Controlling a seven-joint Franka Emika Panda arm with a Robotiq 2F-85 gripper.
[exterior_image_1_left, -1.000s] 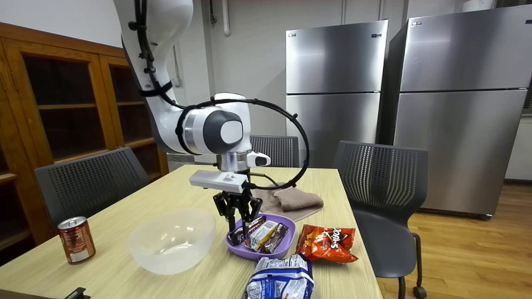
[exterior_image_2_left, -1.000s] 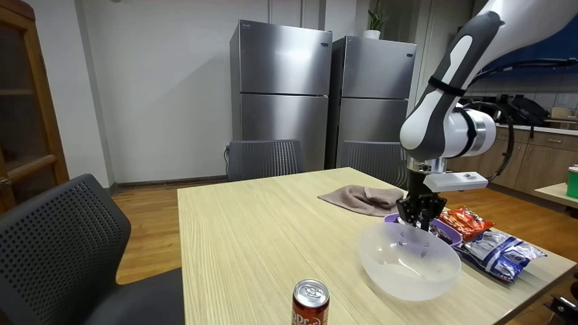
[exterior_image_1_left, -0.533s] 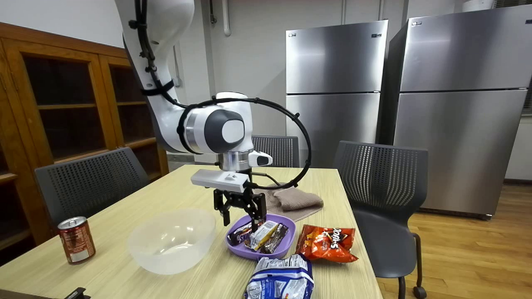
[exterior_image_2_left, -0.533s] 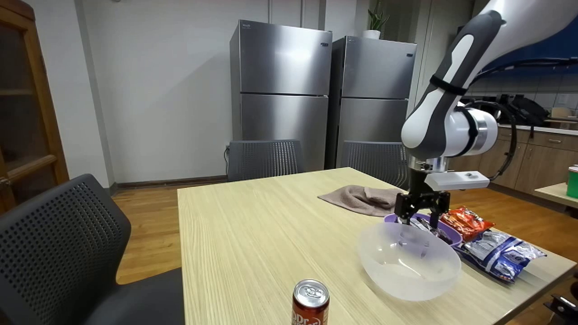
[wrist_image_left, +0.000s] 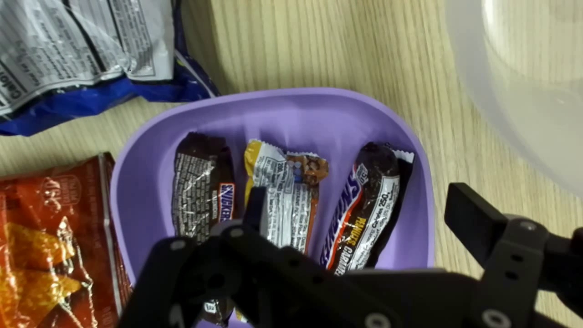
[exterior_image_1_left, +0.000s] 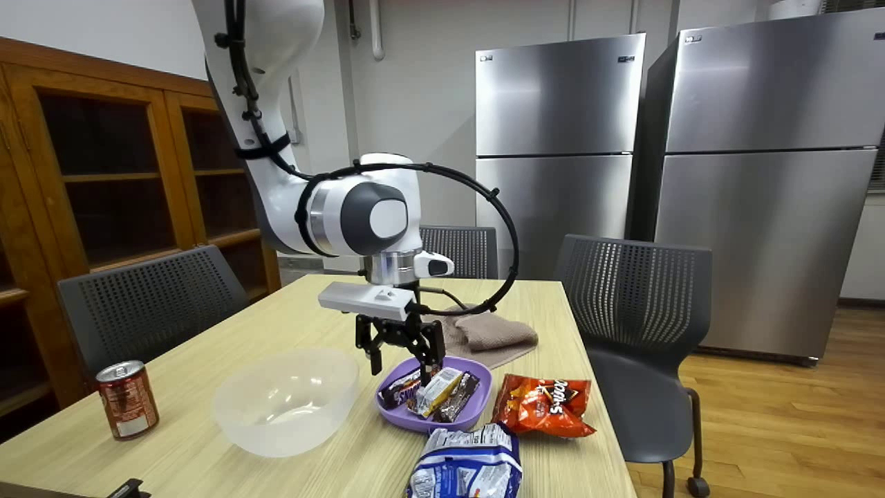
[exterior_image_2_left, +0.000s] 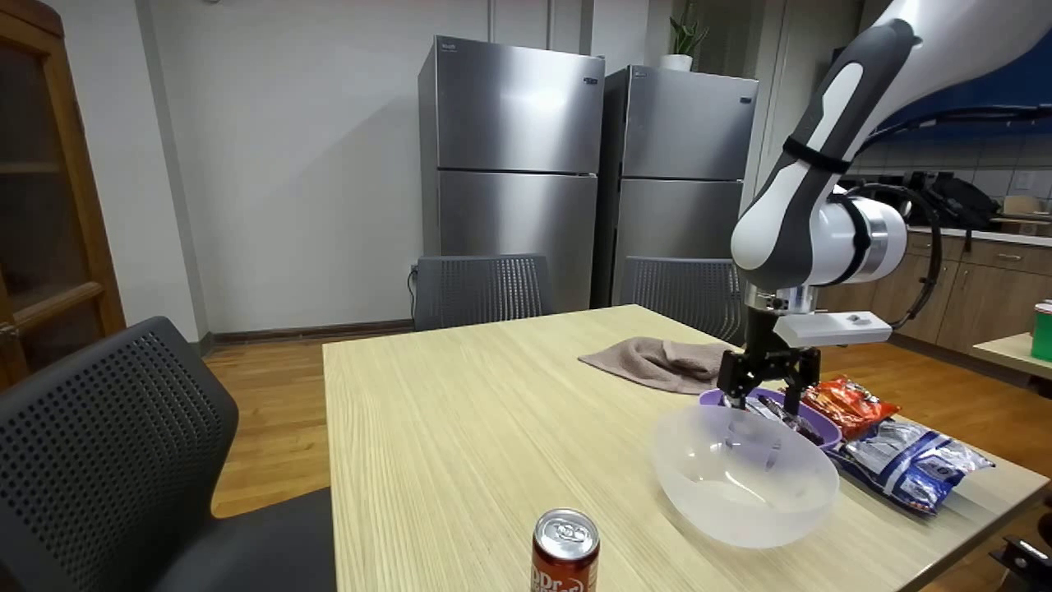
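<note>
Purple tray, your gripper above: jaws spread wider than a second ago, holding nothing; Snickers bar nearest the bowl shows between them, ungripped.

Dish: plain purple
Snickers wrappers: dark brown, blue, white and red logo
Wrapper between them: yellow, white, orange-brown
Chip bag: red, golden chip print, lower left of wrist view
Other bag: silver and blue, upper left there
Gripper: black

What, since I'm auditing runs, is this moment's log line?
tool: open | below: wrapped bars in purple dish | beside dish: frosted bowl, orange bag
</note>
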